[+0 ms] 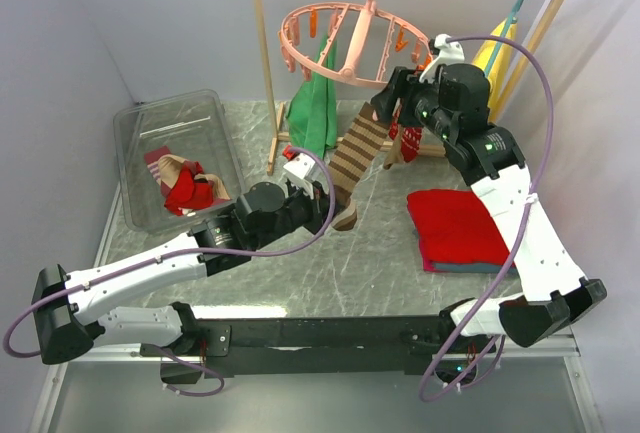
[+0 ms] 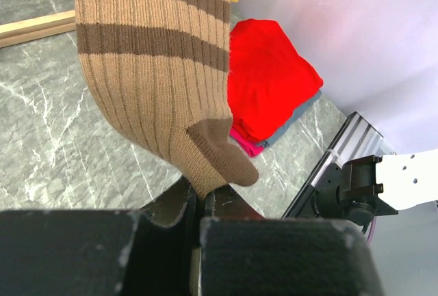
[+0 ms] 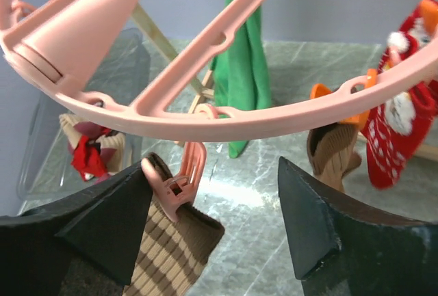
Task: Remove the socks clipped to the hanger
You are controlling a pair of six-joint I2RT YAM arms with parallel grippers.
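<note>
- Your left gripper (image 2: pixel 200 210) is clamped on the toe of a brown striped sock (image 2: pixel 157 70), well above the counter (image 1: pixel 330 273).
- The sock's cuff is at the hanger (image 3: pixel 274 124), pinched by a pink peg (image 3: pixel 183 176) under the ring.
- Your right gripper (image 3: pixel 213 173) is up at the ring with its fingers spread apart. One is on each side of that peg, and the left finger touches the peg.
- Further along the ring, a tan sock (image 3: pixel 335 156) hangs from an orange peg (image 3: pixel 325 93). A red festive sock (image 3: pixel 393 132) hangs just beside it.
- A green cloth (image 1: pixel 315 113) hangs behind the ring.
- At left, a clear bin (image 1: pixel 128 168) on the counter holds loose socks (image 1: pixel 185 185), red and tan.
- At right, a folded red cloth (image 1: pixel 455 225) lies on the counter, well apart from the hanger.
</note>
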